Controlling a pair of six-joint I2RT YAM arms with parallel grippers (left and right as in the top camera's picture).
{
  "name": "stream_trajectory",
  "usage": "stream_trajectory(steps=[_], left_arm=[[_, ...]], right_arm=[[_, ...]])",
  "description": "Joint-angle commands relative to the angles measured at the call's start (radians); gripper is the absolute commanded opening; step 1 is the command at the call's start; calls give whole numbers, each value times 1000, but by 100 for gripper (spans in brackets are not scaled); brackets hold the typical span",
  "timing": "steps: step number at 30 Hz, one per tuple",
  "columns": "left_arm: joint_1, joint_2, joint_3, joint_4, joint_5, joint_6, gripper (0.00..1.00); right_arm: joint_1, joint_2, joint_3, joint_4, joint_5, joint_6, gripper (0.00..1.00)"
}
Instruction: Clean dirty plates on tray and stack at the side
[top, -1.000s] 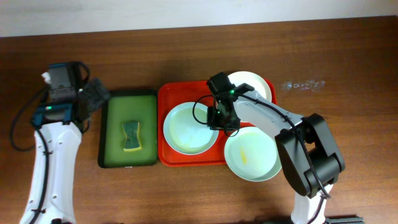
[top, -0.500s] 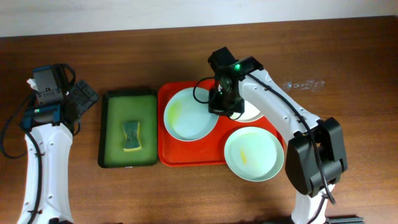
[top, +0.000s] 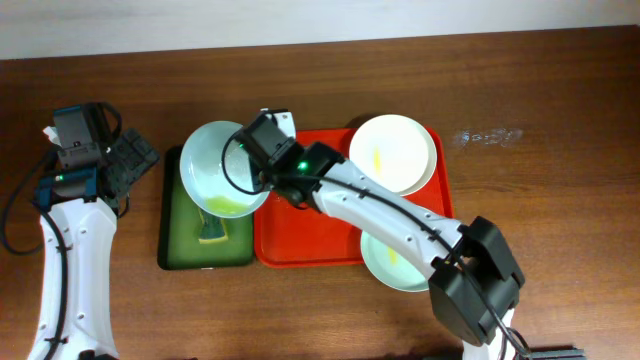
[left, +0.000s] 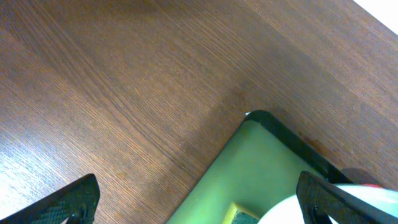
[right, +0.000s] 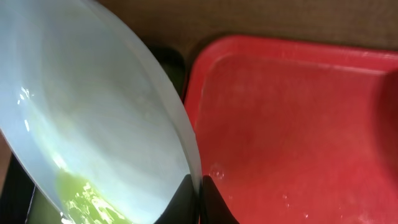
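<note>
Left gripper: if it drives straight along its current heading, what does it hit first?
Likely the bare wooden table, just off the corner of the green tray; the left gripper stands open. Depth is unclear: a shallower line would meet that tray's rim.

Two trays lie side by side mid-bench: the small tray on the left and the big tray on the right, their edges just beside each other. A sponge lies in the small tray's lower half. One plate hangs over that tray's upper part, its right rim in the right tool. A second plate sits in the big tray's upper right corner. A third plate sits at its lower right, overhanging the rim, partly under the arm. The left tool is at frame left, beyond the small tray.
</note>
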Motion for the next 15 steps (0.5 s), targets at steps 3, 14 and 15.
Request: stream_trajectory(steps=[3,14,15], left_arm=[[4,-17,15,1,-7,-13,99],[4,-17,15,1,-7,-13,99],[4,-17,15,1,-7,-13,99]], right_arm=[[32,-11,22,143,280,-183,4],[159,-11,22,719,674,-1101,4],[171,-11,22,752,674,-1173,4]])
